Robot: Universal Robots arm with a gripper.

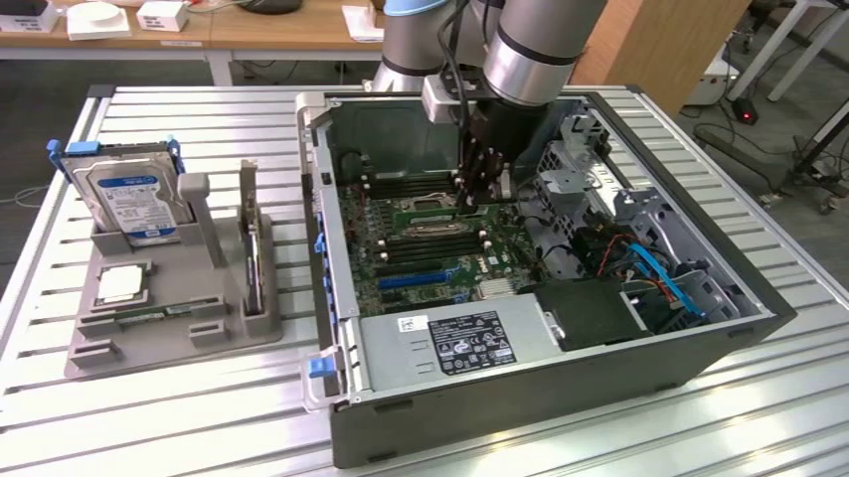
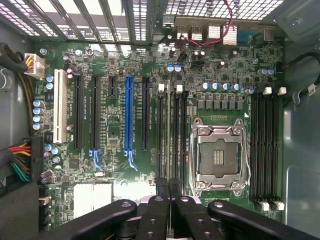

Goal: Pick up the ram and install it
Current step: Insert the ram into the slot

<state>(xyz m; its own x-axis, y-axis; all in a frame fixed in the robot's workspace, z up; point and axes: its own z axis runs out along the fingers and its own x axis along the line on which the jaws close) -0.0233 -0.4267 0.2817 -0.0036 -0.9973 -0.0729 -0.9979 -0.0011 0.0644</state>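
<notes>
the pincer (image 2: pixel 169 186) is closed, down inside the open computer case (image 1: pixel 531 393) over the motherboard's memory slots (image 2: pixel 170 130).

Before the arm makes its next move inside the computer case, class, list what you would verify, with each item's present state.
1. Gripper shut: ok.
2. Anything clamped in it: cannot tell.
3. Gripper above the memory slots beside the processor socket: ok.
4. Slot latches open: cannot tell.
5. Ram stick standing on edge in the grey tray: ok.
</notes>
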